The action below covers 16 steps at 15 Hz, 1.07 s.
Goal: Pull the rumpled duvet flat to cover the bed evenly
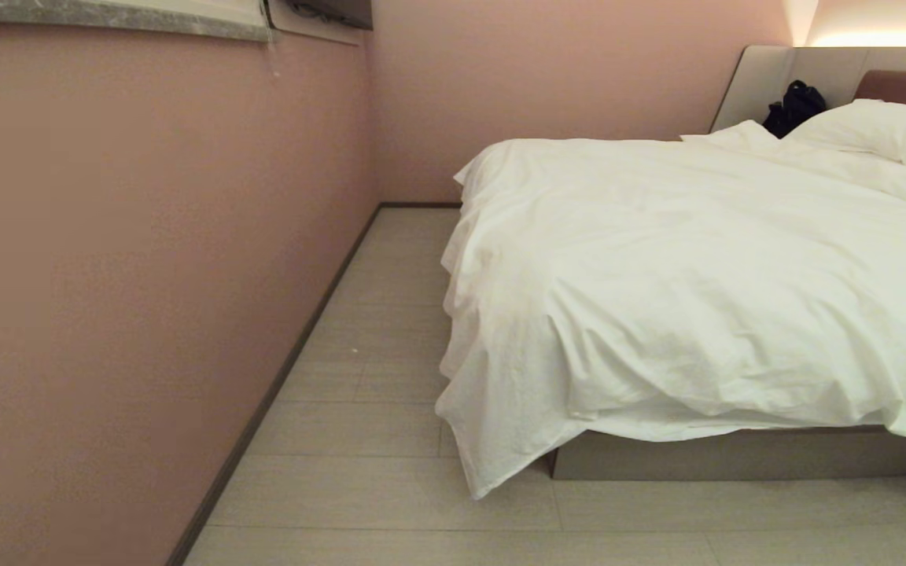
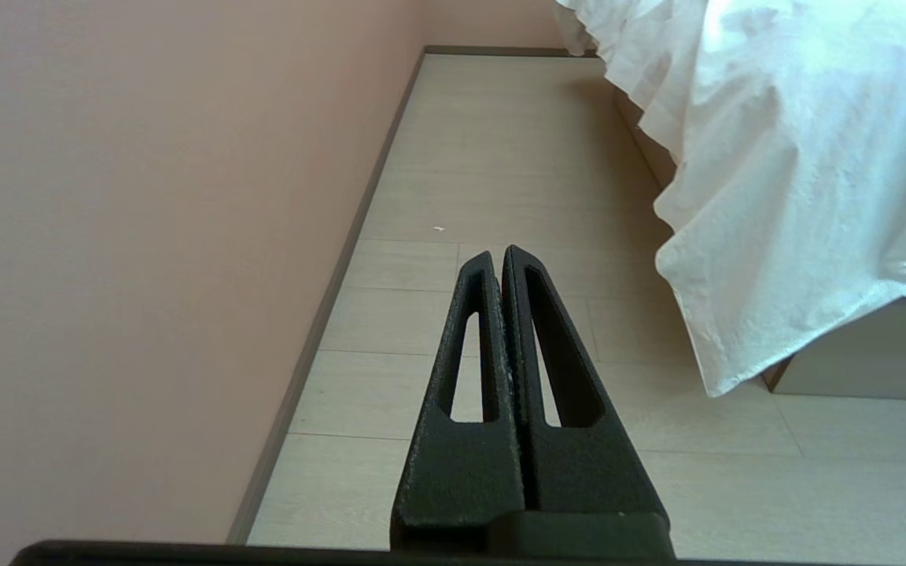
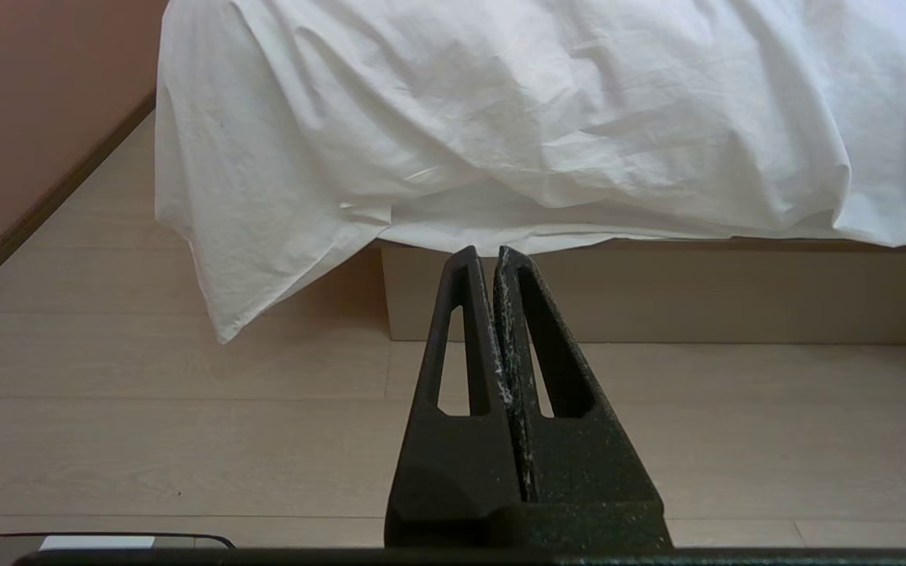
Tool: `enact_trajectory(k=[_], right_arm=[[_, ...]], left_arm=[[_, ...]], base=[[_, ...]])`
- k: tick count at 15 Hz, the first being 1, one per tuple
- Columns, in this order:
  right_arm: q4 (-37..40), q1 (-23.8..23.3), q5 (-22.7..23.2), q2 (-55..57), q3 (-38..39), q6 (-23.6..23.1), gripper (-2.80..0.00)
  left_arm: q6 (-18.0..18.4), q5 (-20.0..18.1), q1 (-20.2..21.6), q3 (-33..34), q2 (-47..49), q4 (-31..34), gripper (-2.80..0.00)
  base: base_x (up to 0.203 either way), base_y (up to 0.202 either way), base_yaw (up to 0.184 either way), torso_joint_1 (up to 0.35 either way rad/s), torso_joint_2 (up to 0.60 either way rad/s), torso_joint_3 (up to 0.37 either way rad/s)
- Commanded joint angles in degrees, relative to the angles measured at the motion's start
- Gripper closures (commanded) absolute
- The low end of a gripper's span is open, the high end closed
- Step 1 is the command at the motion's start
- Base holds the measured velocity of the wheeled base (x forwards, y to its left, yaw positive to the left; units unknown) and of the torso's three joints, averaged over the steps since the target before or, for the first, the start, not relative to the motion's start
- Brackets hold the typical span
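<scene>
Pale floorboards (image 1: 390, 440) lay closest to us, running between the pink wall (image 1: 146, 275) and the bed (image 1: 736, 454). Both our arms sat low and idle, out of the head view: the left gripper (image 2: 498, 253) and the right gripper (image 3: 484, 253) each had their fingers pressed together, holding nothing. The duvet (image 1: 697, 291) covered the mattress unevenly, bunched toward the foot, with one corner drooping past the bed's base almost to the floor, and a pillow (image 1: 885, 130) at the headboard. It lay well apart from the left gripper, off to its side, and ahead of the right one. To start well, we judged we should close in, open the fingers, and take the hanging corner before pulling gently.
</scene>
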Motion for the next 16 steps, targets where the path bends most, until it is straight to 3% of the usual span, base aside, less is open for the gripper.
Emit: enact_trajectory(k=[1,16], right_arm=[[-0.04,0.0,0.02,-0.02,0.0,-0.05,0.0],[0.01,0.0,-0.02,-0.02,0.0,0.3,0.0]], left_arm=[[-0.03,0.04,0.0,0.0,0.0,-0.03,0.0],[-0.03,0.04,0.02,0.0,0.0,-0.03,0.0]], base=[[0.0,0.0,0.0,0.0,0.0,0.0],[0.0,0.0,0.0,0.0,0.0,0.0]])
